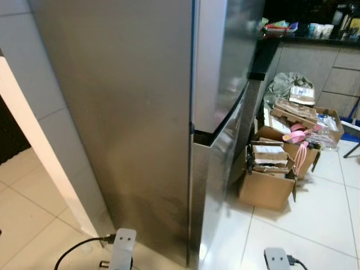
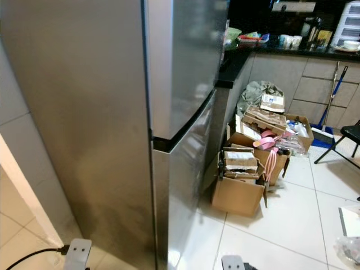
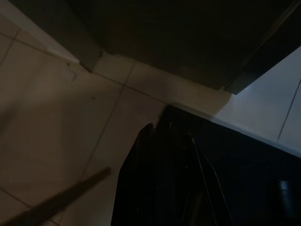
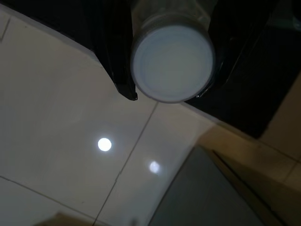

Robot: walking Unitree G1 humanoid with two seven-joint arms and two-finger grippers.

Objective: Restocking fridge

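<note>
A tall stainless-steel fridge (image 1: 140, 112) stands right in front of me, seen from its side corner. Its upper door (image 2: 185, 56) and lower door (image 2: 180, 180) are both closed. My right gripper (image 4: 169, 94) hangs low over the white floor tiles, shut on a clear bottle with a white cap (image 4: 171, 63); a black finger (image 4: 120, 61) presses each side of it. My left gripper (image 3: 155, 141) hangs in the shade near the fridge's base, shut and holding nothing. The tops of both wrists (image 1: 122, 247) (image 1: 277, 259) show at the bottom of the eye views.
Open cardboard boxes (image 1: 267, 180) full of clutter crowd the floor to the right of the fridge. Behind them runs a dark kitchen counter (image 1: 315, 39) with items on top. A blue broom (image 2: 332, 95) and a black chair (image 2: 349, 135) stand farther right. A white wall edge (image 1: 34, 135) lies to the left.
</note>
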